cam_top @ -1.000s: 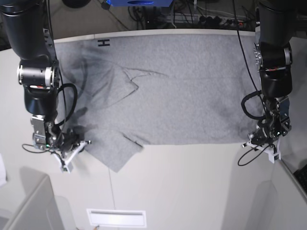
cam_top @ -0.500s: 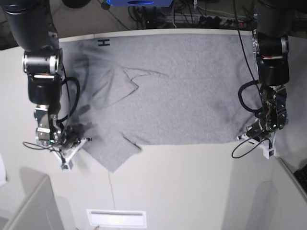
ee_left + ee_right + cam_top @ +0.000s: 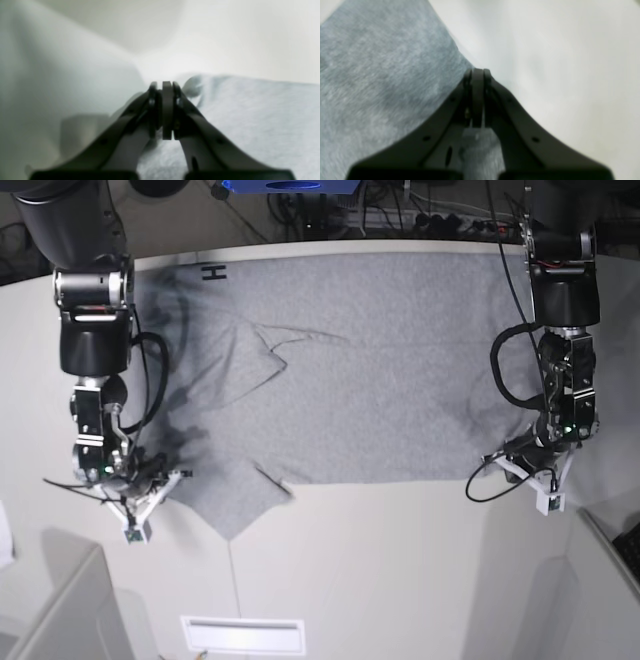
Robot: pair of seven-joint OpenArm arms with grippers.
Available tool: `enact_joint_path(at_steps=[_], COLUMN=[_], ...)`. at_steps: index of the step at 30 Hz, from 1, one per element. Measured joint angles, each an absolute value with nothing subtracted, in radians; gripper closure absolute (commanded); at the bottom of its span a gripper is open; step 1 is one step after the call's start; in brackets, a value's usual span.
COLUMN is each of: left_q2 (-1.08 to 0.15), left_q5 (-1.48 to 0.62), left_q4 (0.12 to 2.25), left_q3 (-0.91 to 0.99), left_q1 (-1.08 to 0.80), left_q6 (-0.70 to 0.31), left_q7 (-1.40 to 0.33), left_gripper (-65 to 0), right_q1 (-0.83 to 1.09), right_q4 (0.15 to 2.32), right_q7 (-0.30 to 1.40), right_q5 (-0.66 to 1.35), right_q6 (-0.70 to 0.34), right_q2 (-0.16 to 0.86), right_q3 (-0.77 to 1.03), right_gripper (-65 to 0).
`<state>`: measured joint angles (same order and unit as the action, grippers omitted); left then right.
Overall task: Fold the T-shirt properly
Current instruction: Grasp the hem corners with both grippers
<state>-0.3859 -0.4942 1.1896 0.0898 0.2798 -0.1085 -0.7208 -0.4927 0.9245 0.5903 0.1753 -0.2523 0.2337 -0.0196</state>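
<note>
The T-shirt (image 3: 380, 370) lies spread on the tabletop (image 3: 400, 570), both the left gripper (image 3: 162, 110) and the right gripper (image 3: 477, 97) with jaws pressed together on its near edge (thin bites), so uneven lifting risks slip or skewed fold.

Left gripper (image 3: 505, 464) now clamped on T-shirt (image 3: 380, 360) corner, shifted inward, right gripper (image 3: 160, 485) raised, hem dragged

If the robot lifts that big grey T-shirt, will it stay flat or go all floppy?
Probably floppy: the big grey cotton T-shirt already shows creases and a turned-over flap. It would likely sag between the shut left gripper and right gripper. It probably won't slide easily.
</note>
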Motion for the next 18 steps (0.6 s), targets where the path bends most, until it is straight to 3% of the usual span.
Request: enact_joint_path(at_steps=[6,18], left_q2=[-0.377,-0.374], left_q5=[-0.484,-0.497], left_q4=[1.351,1.634], left_q3=[0.277,0.343], left_q1=[0.208,0.088], left_q6=[-0.106,-0.112], left_q7=[-0.863,-0.956], left_gripper=[0.0,0.0], right_q1=[-0.456,-0.383], right_q4=[0.992,1.119], right_q7=[0.617,0.631], right_q5=[0.173,0.174], right_q6=[-0.250,-0.250], right_q2=[0.239,0.234], right_q3=[-0.020,-0.020], right_gripper=[0.0,0.0])
